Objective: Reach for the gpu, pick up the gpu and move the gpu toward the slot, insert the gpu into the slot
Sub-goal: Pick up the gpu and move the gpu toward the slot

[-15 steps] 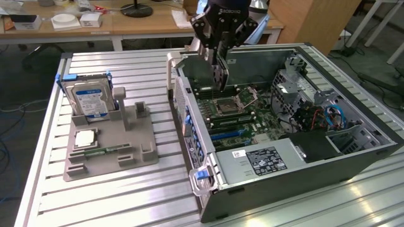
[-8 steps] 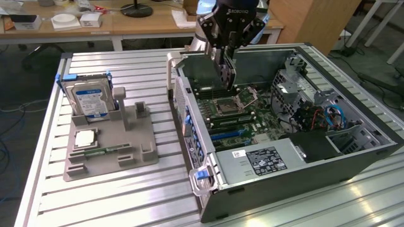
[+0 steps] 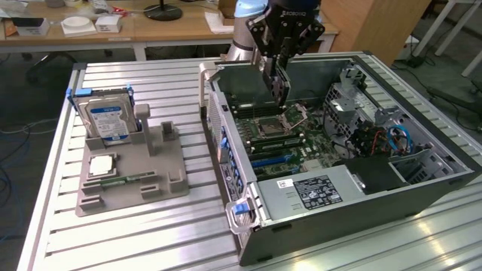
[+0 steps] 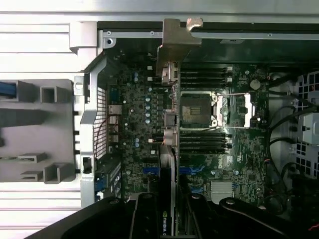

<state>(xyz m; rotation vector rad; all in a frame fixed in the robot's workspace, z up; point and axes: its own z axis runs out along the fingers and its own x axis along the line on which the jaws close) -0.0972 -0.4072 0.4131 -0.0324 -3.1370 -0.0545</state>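
My gripper [image 3: 276, 59] hangs over the open computer case [image 3: 376, 212] and is shut on the gpu [image 3: 279, 84]. The gpu is a thin dark card held on edge, pointing down toward the motherboard [image 3: 290, 138]. In the wrist view the gpu [image 4: 170, 149] runs edge-on from between my fingers [image 4: 144, 216] out to its grey metal bracket [image 4: 175, 45] near the case's rear wall. It hovers above the CPU socket [image 4: 197, 109] area, clear of the board. Blue expansion slots [image 3: 272, 161] lie further along the board, toward the exterior view's near side.
A grey fixture [image 3: 162, 183] on the slatted metal table [image 3: 113, 248] holds a blue-and-white-labelled hard drive [image 3: 108, 118], a CPU chip [image 3: 101, 165] and a green memory strip [image 3: 121, 180]. Inside the case are a drive cage [image 3: 350, 104], cables [image 3: 395, 138] and a labelled power supply [image 3: 316, 192].
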